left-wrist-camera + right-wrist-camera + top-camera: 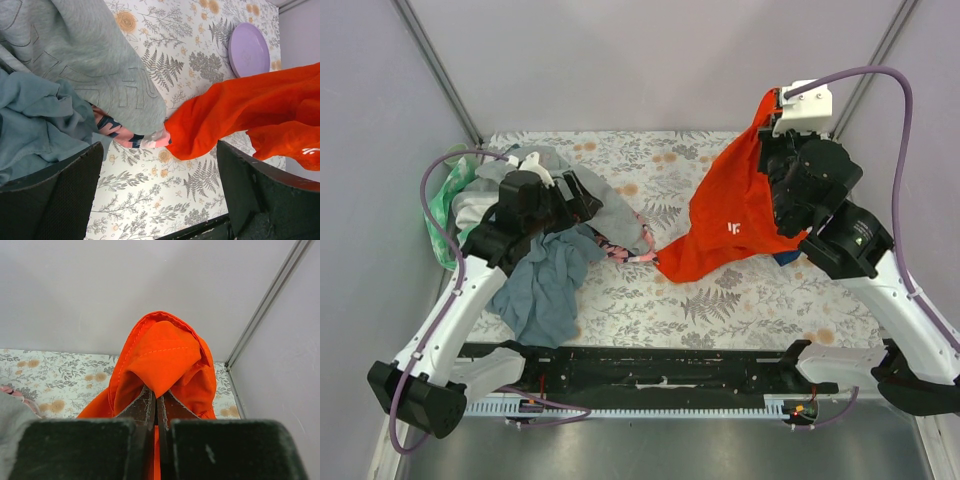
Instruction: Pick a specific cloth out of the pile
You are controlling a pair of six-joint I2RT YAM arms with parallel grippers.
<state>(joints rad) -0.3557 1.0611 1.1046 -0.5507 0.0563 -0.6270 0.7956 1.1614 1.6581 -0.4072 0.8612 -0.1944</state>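
Observation:
The orange-red cloth (730,220) with a small white logo hangs from my right gripper (775,112), which is raised at the back right. Its lower end rests on the table beside the pile (545,250). In the right wrist view the gripper (156,402) is shut on a fold of the cloth (157,357). My left gripper (582,195) hovers over the pile. In the left wrist view it (160,200) is open and empty above bare table, with the orange cloth (240,115) ahead of it. The cloth's tip touches the small pink-patterned piece (125,136).
The pile holds a light grey cloth (90,55), a blue-grey cloth (35,120) and a mint green cloth (445,195) at the left wall. A purple plate (248,50) lies beyond the orange cloth. Grey walls enclose the floral table (720,300). A small blue object (785,258) lies under my right arm.

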